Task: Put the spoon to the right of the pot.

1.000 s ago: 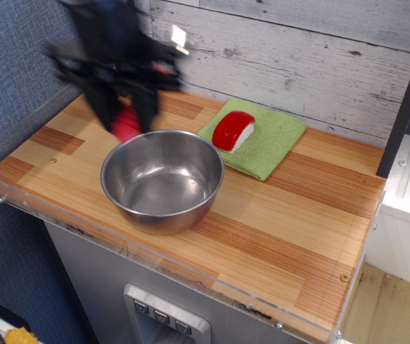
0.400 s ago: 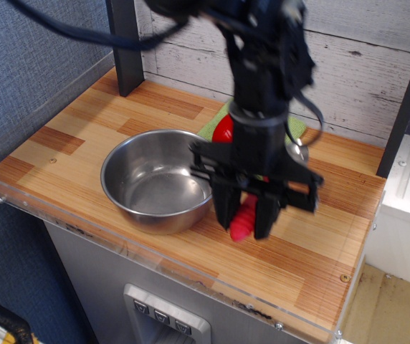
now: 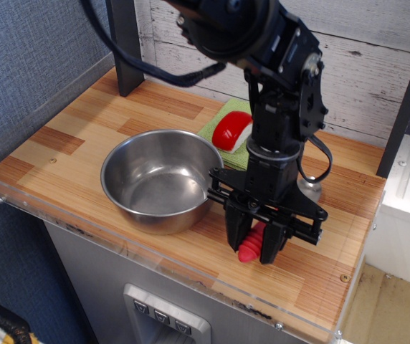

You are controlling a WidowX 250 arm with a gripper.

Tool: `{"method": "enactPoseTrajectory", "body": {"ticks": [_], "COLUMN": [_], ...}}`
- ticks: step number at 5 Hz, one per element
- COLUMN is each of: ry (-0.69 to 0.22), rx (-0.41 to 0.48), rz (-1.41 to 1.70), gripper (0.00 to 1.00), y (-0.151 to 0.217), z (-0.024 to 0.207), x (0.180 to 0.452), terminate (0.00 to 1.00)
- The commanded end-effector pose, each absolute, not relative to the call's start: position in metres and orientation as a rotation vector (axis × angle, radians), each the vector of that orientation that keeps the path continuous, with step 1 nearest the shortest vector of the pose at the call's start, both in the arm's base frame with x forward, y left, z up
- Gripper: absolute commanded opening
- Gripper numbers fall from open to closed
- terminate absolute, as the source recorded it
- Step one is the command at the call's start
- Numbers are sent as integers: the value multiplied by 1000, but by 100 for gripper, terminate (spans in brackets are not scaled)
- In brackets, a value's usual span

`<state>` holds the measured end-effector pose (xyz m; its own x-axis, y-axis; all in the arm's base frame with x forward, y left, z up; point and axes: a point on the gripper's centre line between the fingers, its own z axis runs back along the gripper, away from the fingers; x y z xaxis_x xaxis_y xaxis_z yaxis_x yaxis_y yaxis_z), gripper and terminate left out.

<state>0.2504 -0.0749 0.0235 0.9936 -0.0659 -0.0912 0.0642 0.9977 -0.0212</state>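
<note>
Shiny steel pot [image 3: 162, 179], ribbed red plastic spoon [image 3: 251, 244] handle, green cloth [image 3: 223, 120], smooth wood-grain table [image 3: 83, 136], matt black gripper [image 3: 255, 247]

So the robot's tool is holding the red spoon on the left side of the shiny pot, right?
Not quite. The tool is holding the spoon by its red handle, but on the right side of the pot, not the left. The observation.image view shows it low over the wooden table, with the spoon's silver bowl poking out behind the arm.
</note>
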Motion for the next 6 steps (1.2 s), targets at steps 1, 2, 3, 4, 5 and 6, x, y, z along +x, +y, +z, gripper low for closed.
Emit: {"method": "enactPoseTrajectory", "body": {"ticks": [1, 2, 3, 4, 5, 6], "ry": [97, 98, 108, 77, -83, -215], "rx": [20, 45, 54, 46, 24, -34], "rz": [35, 66, 60, -5, -78, -103], "gripper": [0, 0, 0, 100, 100, 100], "y": [-74, -76, -77, -79, -75, -61], "z": [24, 23, 21, 27, 55, 94], "x": [252, 251, 252, 253, 252, 248], "terminate": [0, 0, 0, 0, 0, 0]}}
